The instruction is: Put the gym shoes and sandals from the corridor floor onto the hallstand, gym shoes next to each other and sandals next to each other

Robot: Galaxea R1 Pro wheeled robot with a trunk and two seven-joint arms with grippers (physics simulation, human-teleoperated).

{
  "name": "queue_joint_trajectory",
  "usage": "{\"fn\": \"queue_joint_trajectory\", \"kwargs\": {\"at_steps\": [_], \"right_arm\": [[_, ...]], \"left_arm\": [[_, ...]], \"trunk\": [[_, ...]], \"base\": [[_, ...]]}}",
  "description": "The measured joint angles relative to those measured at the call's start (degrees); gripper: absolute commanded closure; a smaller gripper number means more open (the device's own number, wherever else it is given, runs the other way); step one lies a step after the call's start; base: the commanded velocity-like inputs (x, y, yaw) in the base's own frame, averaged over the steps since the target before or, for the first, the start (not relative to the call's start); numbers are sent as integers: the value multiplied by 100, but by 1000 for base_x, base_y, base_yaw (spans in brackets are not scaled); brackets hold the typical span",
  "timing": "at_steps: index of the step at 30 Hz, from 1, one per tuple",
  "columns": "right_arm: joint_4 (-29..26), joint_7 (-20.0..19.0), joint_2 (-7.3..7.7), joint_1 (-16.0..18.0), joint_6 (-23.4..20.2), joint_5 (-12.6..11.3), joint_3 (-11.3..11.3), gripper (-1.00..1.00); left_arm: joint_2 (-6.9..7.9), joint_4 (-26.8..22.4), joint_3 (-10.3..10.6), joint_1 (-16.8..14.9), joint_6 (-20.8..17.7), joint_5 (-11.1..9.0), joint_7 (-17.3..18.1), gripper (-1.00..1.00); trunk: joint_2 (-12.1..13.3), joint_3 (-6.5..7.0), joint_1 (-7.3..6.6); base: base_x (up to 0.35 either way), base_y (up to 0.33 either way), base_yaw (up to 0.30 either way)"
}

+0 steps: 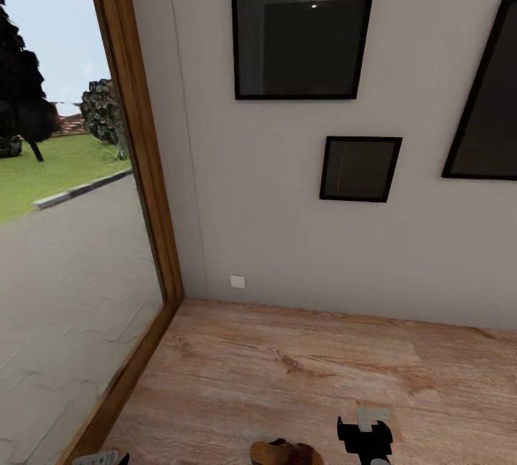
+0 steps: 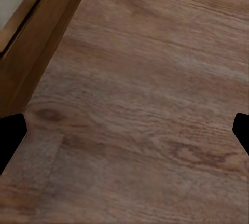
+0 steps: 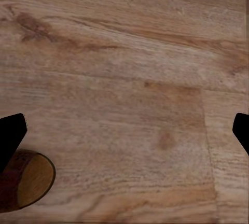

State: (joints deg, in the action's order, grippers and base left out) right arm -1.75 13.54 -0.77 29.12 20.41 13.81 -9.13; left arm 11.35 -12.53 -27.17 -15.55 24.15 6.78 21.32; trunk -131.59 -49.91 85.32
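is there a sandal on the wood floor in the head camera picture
Yes, a brown sandal lies on the plank floor at the view's bottom edge, beside the right gripper.

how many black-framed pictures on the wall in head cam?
3. A tall black-framed picture at top centre, a small square black-framed one below it, and a large one cut off at the right edge. More may hang outside the frame.

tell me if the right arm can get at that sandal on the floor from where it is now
Probably yes. The sandal lies on bare floor just beside the right gripper, nothing between them. In the wrist view its rounded end sits by one open fingertip, so a small sideways shift seems needed.
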Motion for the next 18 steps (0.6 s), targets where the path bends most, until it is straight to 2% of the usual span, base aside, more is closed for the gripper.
{"fn": "queue_joint_trajectory", "kwargs": {"at_steps": [6, 18], "right_arm": [[0, 1, 0, 0, 1, 0, 0, -100], [1, 2, 1, 1, 2, 0, -4, -100]], "left_arm": [[0, 1, 4, -1, 3, 0, 0, -100], [0, 2, 6, 0, 2, 0, 0, -100]], "trunk": [[0, 22, 0], [0, 68, 0]], "base": [[0, 157, -253], [0, 27, -261]]}}
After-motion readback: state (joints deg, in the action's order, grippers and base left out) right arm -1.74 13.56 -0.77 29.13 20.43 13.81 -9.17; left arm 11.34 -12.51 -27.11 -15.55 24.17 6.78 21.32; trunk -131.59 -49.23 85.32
